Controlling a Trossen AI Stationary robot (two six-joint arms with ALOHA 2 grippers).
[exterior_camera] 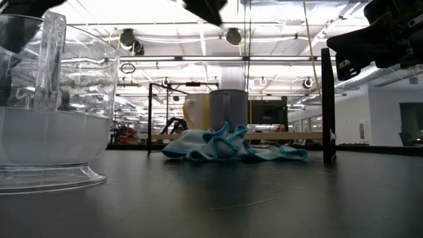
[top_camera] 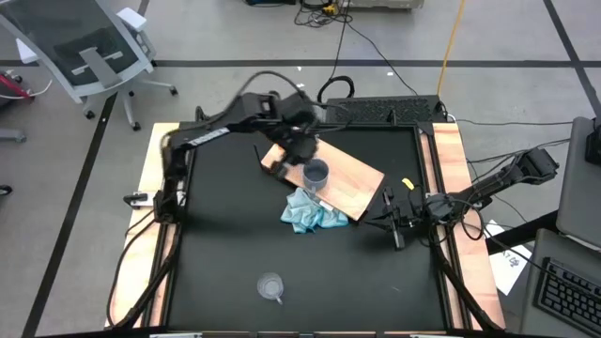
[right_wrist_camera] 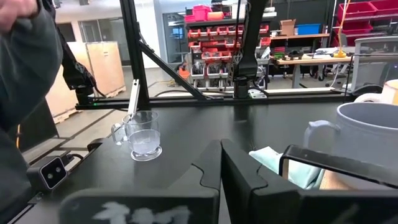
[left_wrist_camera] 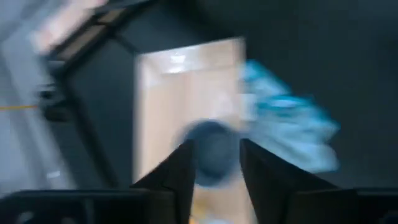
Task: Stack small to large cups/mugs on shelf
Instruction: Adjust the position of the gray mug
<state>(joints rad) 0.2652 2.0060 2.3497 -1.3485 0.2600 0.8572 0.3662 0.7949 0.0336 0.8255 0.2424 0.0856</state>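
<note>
- Grey-blue mug [top_camera: 316, 173] of glazed ceramic stands upright on the flat light-wood shelf board [top_camera: 362, 178], which lies skewed across the far middle of the black table [top_camera: 225, 253].
- Behind it from the low camera, just beside it on the same board, shows a pale orange mug [exterior_camera: 196, 111]; from above the arm hides it, so I cannot say whether the two touch.
- Crumpled light blue cloth [top_camera: 311, 212] lies against the board's near edge, just in front of the grey-blue mug.
- Clear see-through cup [top_camera: 271, 285] with a handle sits alone near the table's front edge, well apart from the board.
- Left gripper [left_wrist_camera: 216, 163] hangs over the board right at the grey-blue mug; its fingers are parted and the mug's round top shows between them, but the wrist picture is smeared, so I'd guess it grips nothing yet.
- My reading is that this mug is the one being gone for, and nothing is nested so far.
- To do it well, I'd say come straight down with one finger inside the rim and one outside, clear of the handle, and close slowly so the mug doesn't skid toward the orange one or snag the cloth.
- Right gripper [right_wrist_camera: 221, 163] waits low at the table's right side, near the board's right end, fingers drawn together on nothing.
</note>
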